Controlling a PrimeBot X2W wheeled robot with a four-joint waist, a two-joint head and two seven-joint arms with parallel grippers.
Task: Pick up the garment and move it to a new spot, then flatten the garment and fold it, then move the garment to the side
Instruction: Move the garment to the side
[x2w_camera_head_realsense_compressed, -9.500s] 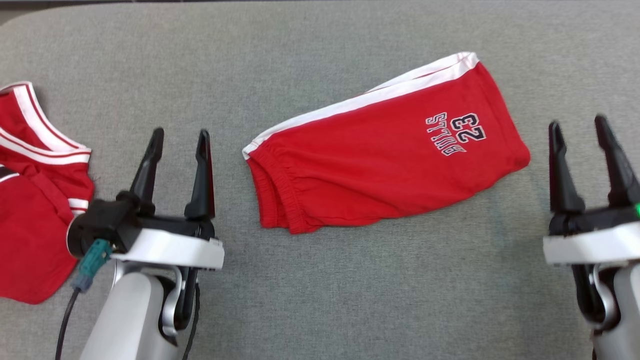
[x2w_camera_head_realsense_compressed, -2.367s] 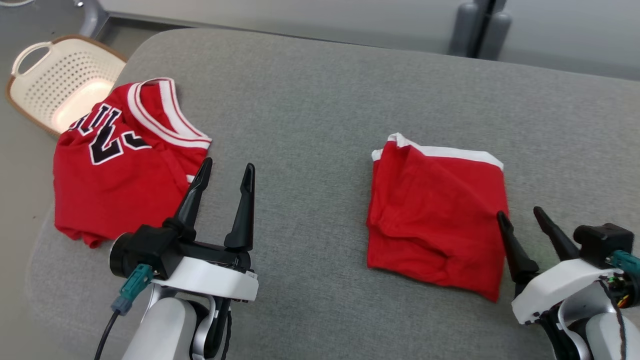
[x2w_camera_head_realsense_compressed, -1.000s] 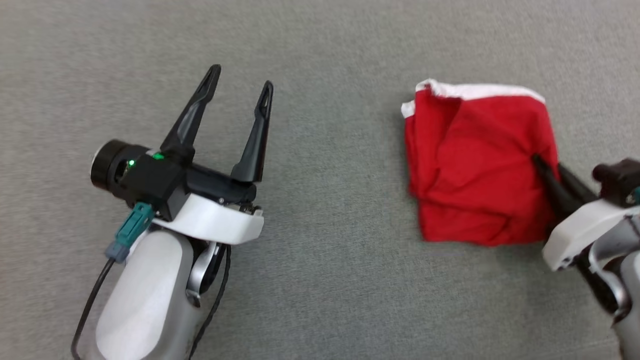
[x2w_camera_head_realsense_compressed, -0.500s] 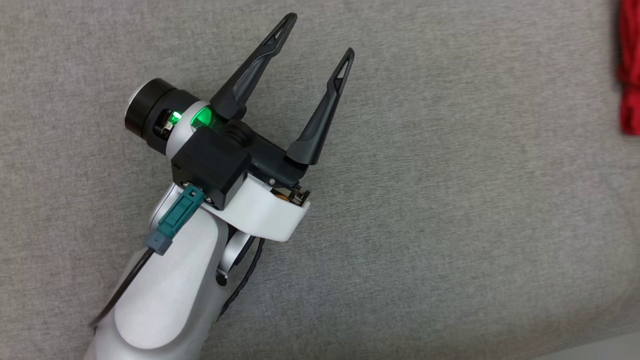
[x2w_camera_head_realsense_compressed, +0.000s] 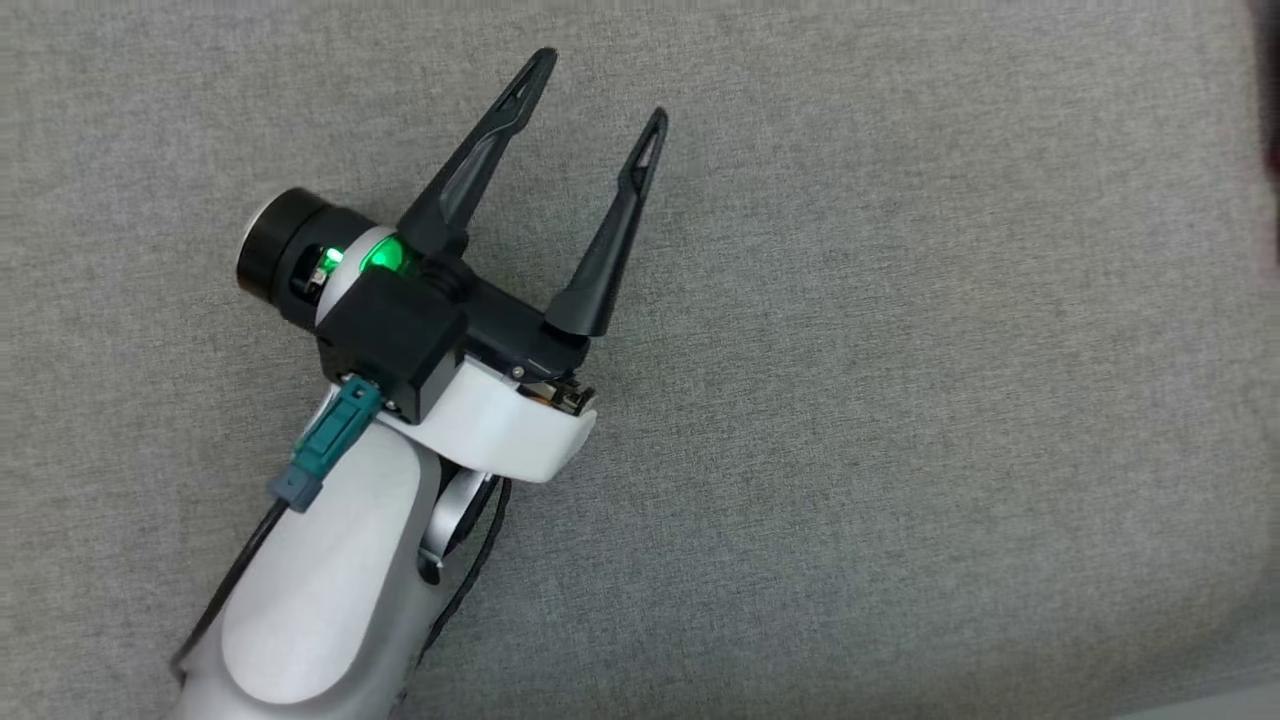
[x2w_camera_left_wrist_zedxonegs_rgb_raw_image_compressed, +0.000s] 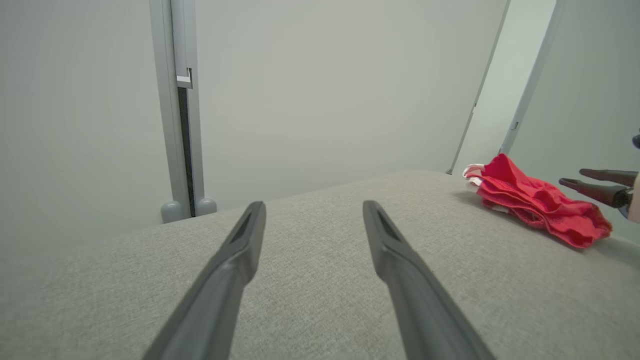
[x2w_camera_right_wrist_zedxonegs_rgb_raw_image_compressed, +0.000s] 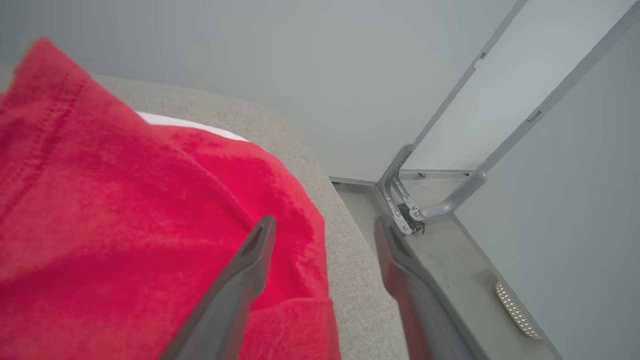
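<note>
The garment (x2w_camera_left_wrist_zedxonegs_rgb_raw_image_compressed: 535, 205) is red with white trim and lies folded in a small heap near the far right end of the grey cushioned surface (x2w_camera_left_wrist_zedxonegs_rgb_raw_image_compressed: 310, 280). In the right wrist view the garment (x2w_camera_right_wrist_zedxonegs_rgb_raw_image_compressed: 125, 225) spreads under and left of my right gripper (x2w_camera_right_wrist_zedxonegs_rgb_raw_image_compressed: 324, 225), whose fingers stand apart with nothing clamped between them. From the left wrist view my right gripper (x2w_camera_left_wrist_zedxonegs_rgb_raw_image_compressed: 570, 176) hovers just beyond the garment, open. My left gripper (x2w_camera_head_realsense_compressed: 595, 90) is open and empty over bare grey fabric, well left of the garment; its own fingers (x2w_camera_left_wrist_zedxonegs_rgb_raw_image_compressed: 252, 235) frame the left wrist view.
The cushion's rounded edge (x2w_camera_right_wrist_zedxonegs_rgb_raw_image_compressed: 345, 250) drops off just right of the garment, with floor and a metal hinge bracket (x2w_camera_right_wrist_zedxonegs_rgb_raw_image_compressed: 400, 210) beyond. A grey post (x2w_camera_left_wrist_zedxonegs_rgb_raw_image_compressed: 180, 110) stands against the wall behind the cushion. Bare grey surface (x2w_camera_head_realsense_compressed: 900, 400) stretches between the two grippers.
My right gripper is still open. The head camera has swung left, so the garment has slid out past that view's right edge. My left gripper stays open.
</note>
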